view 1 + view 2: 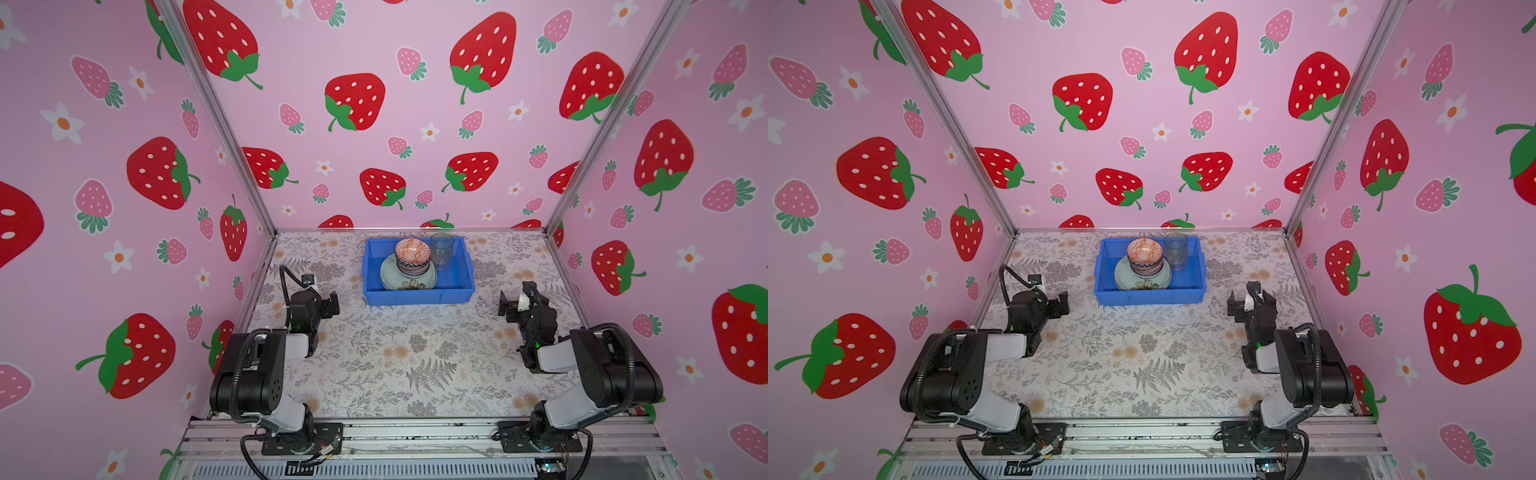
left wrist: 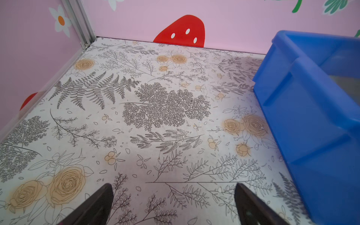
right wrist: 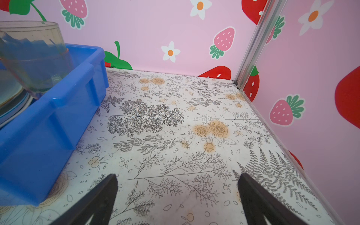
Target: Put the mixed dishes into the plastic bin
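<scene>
Blue plastic bin [image 1: 417,296], upper centre in both top views, holds stacked plates [image 1: 409,284], bowls [image 1: 412,251] and a tumbler [image 1: 441,249]. At either side, the jaws of the left arm [image 1: 257,365] and right arm [image 1: 602,365] hang released and empty. Loading looks finished; no dish shows on the table [image 1: 395,365], so no further pick seems needed.

A: Any readable text, labels, brands, numbers?
B: None. The blue bin [image 1: 417,297] shows no legible marking. The walls [image 1: 415,124] are just fruit and flower prints, the tabletop [image 1: 395,353] just leaf and flower drawings.
A: Wrist views?
B: Same, nothing legible.
</scene>
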Available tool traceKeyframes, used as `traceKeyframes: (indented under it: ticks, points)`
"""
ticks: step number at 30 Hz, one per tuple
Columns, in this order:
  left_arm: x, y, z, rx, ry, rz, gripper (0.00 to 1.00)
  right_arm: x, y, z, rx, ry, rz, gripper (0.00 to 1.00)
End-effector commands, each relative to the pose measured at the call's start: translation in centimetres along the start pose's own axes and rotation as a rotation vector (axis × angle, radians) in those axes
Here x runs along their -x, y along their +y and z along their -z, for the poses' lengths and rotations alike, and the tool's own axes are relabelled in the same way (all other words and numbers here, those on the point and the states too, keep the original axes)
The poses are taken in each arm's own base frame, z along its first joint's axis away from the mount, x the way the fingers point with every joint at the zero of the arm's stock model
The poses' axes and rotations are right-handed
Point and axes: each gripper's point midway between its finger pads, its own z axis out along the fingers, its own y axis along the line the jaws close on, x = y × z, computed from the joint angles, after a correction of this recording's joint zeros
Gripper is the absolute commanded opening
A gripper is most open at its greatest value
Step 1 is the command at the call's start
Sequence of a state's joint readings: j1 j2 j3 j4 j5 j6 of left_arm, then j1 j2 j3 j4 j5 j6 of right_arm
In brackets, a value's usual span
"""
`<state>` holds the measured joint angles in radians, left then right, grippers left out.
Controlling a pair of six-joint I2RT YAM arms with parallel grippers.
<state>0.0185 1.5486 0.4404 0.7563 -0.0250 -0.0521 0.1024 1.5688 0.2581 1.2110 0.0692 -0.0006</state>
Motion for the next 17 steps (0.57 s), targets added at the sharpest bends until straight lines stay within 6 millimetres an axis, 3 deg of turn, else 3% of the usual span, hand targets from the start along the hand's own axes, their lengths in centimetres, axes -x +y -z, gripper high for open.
traceKeyframes:
  ticks: [1, 17]
  points:
    - [0.78, -0.35, -0.25, -0.014, -0.013, -0.021, 0.99, 1.32, -0.17, -0.22, -0.001, -0.045, -0.004, 0.99]
    - [0.85, -0.45, -0.20, -0.010, -0.017, -0.027, 0.99, 1.30, -0.20, -0.27, -0.003, -0.043, -0.004, 0.99]
